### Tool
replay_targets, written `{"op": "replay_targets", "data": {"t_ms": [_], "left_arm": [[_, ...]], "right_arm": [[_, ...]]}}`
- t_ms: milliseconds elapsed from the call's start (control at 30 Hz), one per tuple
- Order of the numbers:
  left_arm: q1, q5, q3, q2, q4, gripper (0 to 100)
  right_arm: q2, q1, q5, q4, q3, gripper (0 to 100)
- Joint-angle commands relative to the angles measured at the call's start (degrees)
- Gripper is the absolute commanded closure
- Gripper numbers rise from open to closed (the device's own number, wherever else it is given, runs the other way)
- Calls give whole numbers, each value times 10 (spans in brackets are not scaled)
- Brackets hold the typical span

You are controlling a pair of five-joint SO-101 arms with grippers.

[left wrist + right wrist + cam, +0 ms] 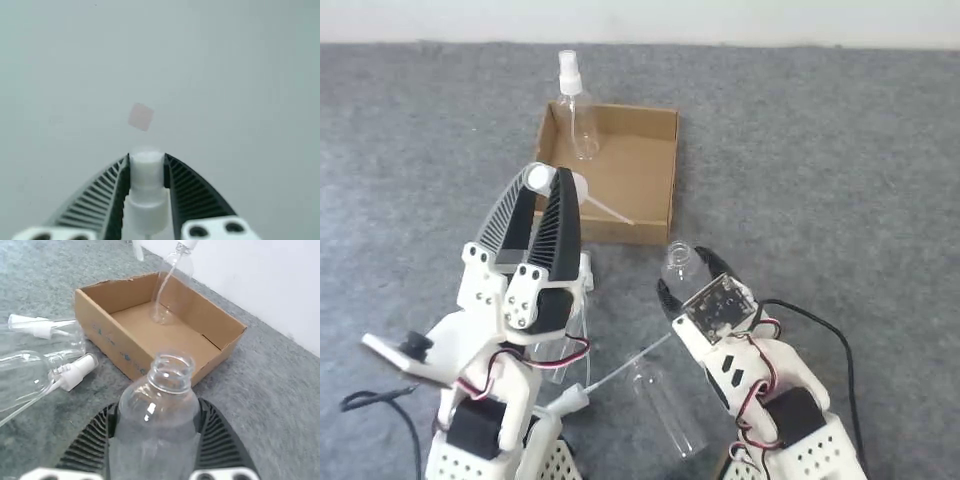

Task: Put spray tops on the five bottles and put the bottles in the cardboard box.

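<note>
We see a white spray top (146, 192) pinched by its collar between the ribbed fingers of the left end effector (146, 159). The fingers are closed snugly on it and held high above the grey surface (840, 150). Its thin dip tube (610, 212) trails away from the fingertips, over the near wall of the cardboard box (672, 170).

The right end effector (157, 407) is clamped on an open bottle (155, 440) of clear plastic. It grips the body below the shoulder, and the bare neck sticks out past the fingertips.

Straight ahead of this end effector lies the box, open side up. A capped bottle (170, 280) stands inside against the box's far wall, its spray top already on.

On the left arm's side of the right end effector, just short of the box, a loose spray top (75, 371) lies on the surface with its tube running away from the box. It is beside a clear bottle (25, 372) lying on its side. A second spray top (32, 326) lies a little farther on (whether it is seated on a bottle we cannot tell).

In the high view, behind the right end effector and alongside its arm, a lying bottle (665, 405) rests on the surface. Between the two arms is a spare spray top (570, 400), its tube pointing towards the right end effector.
</note>
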Motion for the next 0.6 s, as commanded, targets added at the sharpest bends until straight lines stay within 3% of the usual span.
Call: {"op": "replay_targets", "data": {"t_ms": [0, 267, 433, 567], "left_arm": [[4, -6, -4, -10, -15, 989], [4, 9, 5, -8, -11, 989], [4, 14, 7, -8, 15, 989], [34, 13, 8, -8, 24, 989]], "right_arm": [[-13, -23, 39, -17, -9, 992], [-13, -27, 43, -17, -9, 992], [-13, -27, 89, -17, -9, 992], [-13, -27, 94, -17, -9, 992]]}}
